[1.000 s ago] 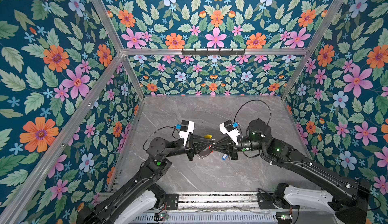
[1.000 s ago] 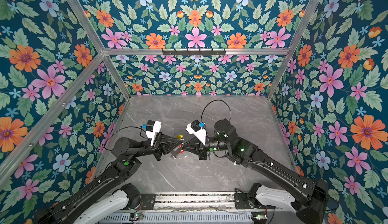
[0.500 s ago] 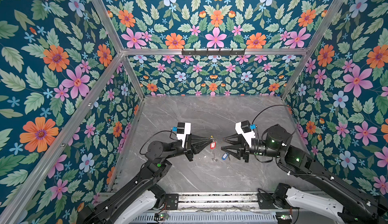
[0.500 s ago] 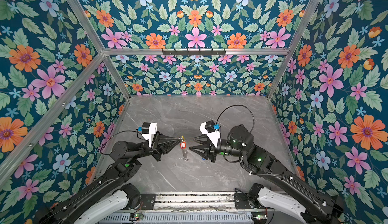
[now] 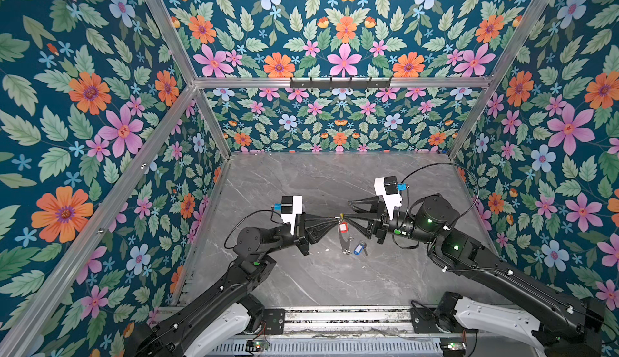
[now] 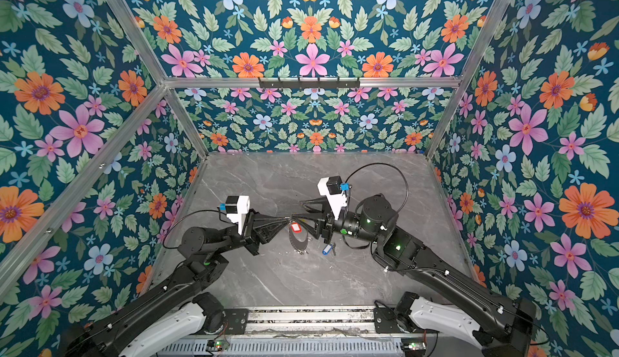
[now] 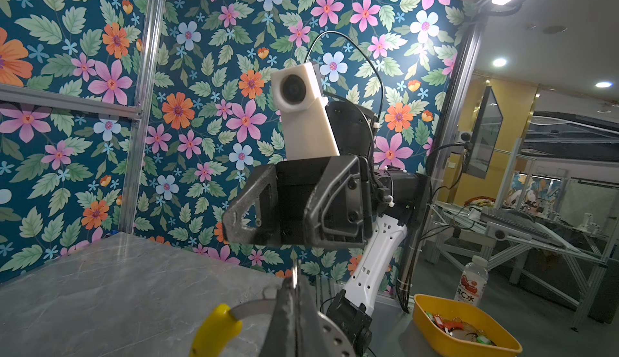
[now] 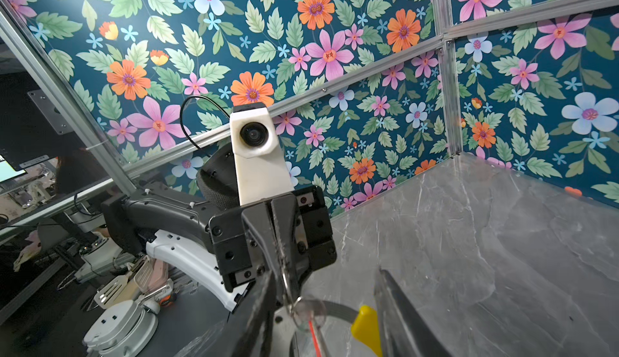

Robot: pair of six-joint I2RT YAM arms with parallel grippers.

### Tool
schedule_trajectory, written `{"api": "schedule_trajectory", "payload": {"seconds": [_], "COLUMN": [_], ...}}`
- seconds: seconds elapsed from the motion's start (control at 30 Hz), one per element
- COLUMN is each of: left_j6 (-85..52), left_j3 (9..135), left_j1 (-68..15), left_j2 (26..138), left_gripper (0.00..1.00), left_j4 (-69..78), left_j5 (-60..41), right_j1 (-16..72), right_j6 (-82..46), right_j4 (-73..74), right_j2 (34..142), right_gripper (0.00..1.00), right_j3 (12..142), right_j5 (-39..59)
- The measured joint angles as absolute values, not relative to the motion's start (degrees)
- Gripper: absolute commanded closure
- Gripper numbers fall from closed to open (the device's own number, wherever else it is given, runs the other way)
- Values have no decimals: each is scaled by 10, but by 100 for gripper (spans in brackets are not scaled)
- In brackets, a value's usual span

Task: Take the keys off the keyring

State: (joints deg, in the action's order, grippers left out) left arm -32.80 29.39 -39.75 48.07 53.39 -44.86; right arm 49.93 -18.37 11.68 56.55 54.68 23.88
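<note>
Hanging from the tightly closed left gripper, the large, thin silver wire keyring with its yellow sleeve dangles over the grey marble counter. The small silver key with the red plastic tag rides on it just below the fingertips. The small silver key with the blue plastic tag lies loose on the counter beside the hoop. The right gripper faces the left gripper with its jaws apart, holding nothing.

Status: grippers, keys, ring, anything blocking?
Left gripper shut on keyring. Right gripper open beside it. Red-tag key hangs at ring; blue-tag key lies on table. Nothing in the way.
</note>
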Motion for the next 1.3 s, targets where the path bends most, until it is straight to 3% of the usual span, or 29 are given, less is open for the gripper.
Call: {"api": "schedule_trajectory", "payload": {"seconds": [0.6, 1.3], "left_j6": [-325, -325], "left_j3": [288, 283], "left_j1": [-397, -397], "left_j2": [477, 484], "left_gripper": [100, 100], "left_j4": [534, 531], "left_j5": [-445, -429], "right_j1": [500, 512], "right_j6": [-207, -192], "right_j4": [119, 108], "right_j2": [577, 554], "right_gripper": [67, 51], "right_j3": [543, 533], "right_j5": [260, 263]}}
